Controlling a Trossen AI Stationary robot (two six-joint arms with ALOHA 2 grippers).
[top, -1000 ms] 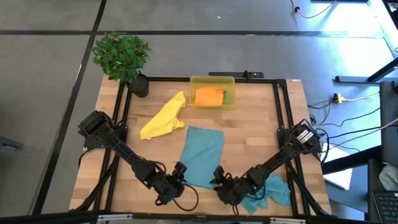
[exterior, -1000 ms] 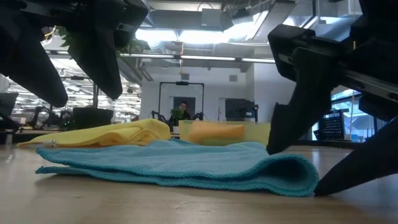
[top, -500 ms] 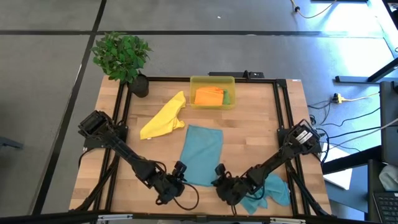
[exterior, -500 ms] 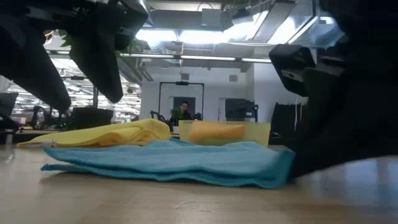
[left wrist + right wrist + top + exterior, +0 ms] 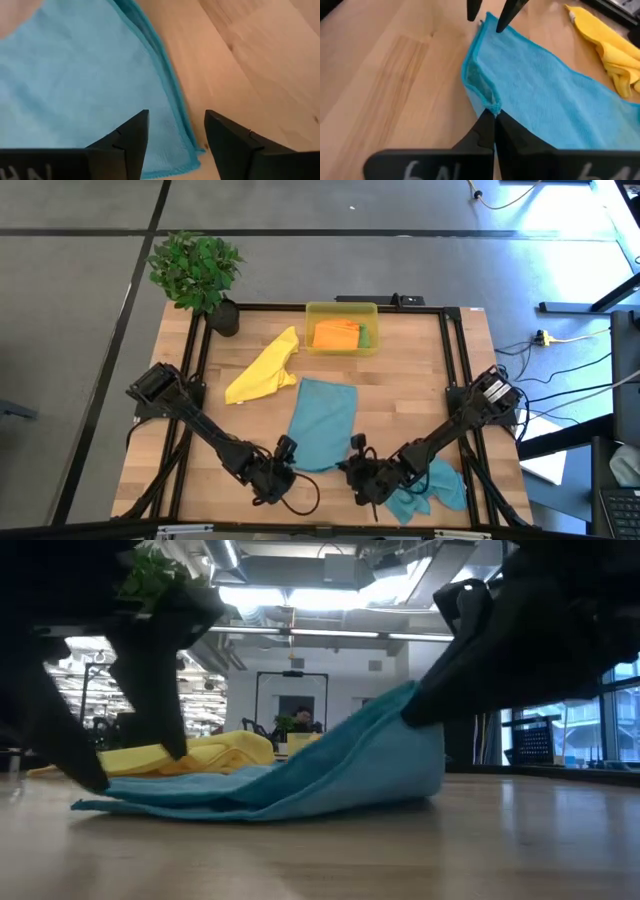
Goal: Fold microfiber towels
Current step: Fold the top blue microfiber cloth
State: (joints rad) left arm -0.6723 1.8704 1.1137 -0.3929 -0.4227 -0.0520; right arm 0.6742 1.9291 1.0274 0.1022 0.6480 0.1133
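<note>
Surface (image 5: 400, 370) wooden, framed. Teal towel (image 5: 325, 425) spread mid-surface, near right corner lifted to start fold. Yellow towel (image 5: 262, 368) crumpled just beyond, waiting. Second teal towel (image 5: 432, 488) bunched near right arm. Right gripper (image 5: 492, 116): jaws pinched on teal corner. Left gripper (image 5: 172, 132): jaws wide over opposite near corner, nothing held.

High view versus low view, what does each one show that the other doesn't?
Only the high view shows the yellow bin and a second teal towel under the right arm.

Only the low view shows the right end effector lifting the teal towel's corner off the table.

Both show that teal towel, the yellow towel and the left end effector.
</note>
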